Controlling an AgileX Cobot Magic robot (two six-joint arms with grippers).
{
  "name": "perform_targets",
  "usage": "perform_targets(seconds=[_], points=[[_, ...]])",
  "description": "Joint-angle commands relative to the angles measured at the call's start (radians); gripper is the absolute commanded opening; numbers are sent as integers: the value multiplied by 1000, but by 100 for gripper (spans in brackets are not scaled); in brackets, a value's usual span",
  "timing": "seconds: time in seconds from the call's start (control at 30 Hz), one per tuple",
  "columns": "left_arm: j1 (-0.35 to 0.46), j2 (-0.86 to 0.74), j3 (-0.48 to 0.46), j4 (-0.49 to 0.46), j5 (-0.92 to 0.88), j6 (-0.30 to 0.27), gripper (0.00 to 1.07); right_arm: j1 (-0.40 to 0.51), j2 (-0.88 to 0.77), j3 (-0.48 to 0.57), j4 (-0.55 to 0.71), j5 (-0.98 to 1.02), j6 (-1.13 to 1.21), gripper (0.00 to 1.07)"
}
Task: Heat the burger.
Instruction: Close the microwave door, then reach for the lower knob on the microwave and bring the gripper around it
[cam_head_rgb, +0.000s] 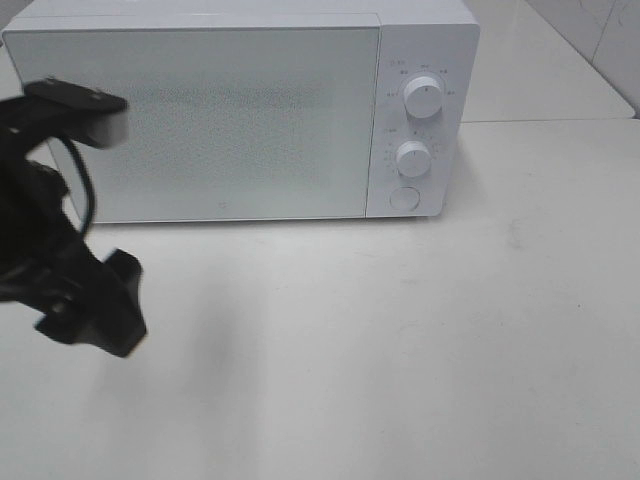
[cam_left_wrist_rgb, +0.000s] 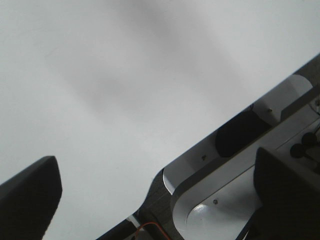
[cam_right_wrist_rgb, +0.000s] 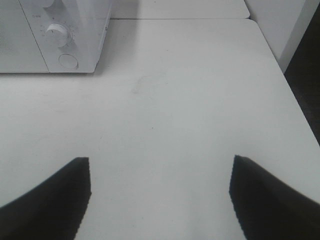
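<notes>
Two pincers, both spread wide, both empty: left pincer (cam_left_wrist_rgb: 155, 200) hangs above tabletop (cam_head_rgb: 400, 350), right pincer (cam_right_wrist_rgb: 160, 200) likewise. No burger in any view; cannot tell if it sits behind shut door (cam_head_rgb: 200, 120) of microwave (cam_head_rgb: 240, 120) or off-frame. I judge loading or dial-setting step. Either way I need control panel, ahead of right pincer, off to its left: two knobs (cam_head_rgb: 424, 97), round button (cam_head_rgb: 404, 198) beneath. Nothing seen standing between.
</notes>
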Motion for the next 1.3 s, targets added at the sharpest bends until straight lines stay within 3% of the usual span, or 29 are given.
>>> perform_targets(seconds=[0.03,0.07,0.1,0.13,0.17,0.23,0.27,0.3,0.37,0.4,0.47,0.57,1.0,1.3], points=[[81,-60,-2,5,48,-9,98,-5,-28,2,-1,-9,11,75],[117,-79,-2,5,61,-9,98,-5,-28,2,-1,-9,11,75],[214,-121,-2,3,103,-9,98,-5,-28,2,-1,-9,11,75],[214,-121,-2,3,103,-9,98,-5,-28,2,-1,-9,11,75],[316,-167,-2,3,149,-9,98,-5,-28,2,-1,-9,11,75],[357,-189,-2,3,167,-9,98,-5,-28,2,-1,-9,11,75],[453,-234,-2,6,209,-3,98,-5,-28,2,-1,-9,11,75],[453,-234,-2,6,209,-3,98,-5,-28,2,-1,-9,11,75],[565,-296,-2,12,258,18,98,-5,-28,2,-1,-9,11,75],[565,-296,-2,12,258,18,98,-5,-28,2,-1,-9,11,75],[654,-376,-2,17,291,29,98,-5,-28,2,-1,-9,11,75],[697,-460,-2,17,299,25,98,-5,-28,2,-1,-9,11,75],[695,-835,29,18,298,26,98,-5,-28,2,-1,-9,11,75],[695,-1052,248,22,263,39,98,-5,-28,2,-1,-9,11,75]])
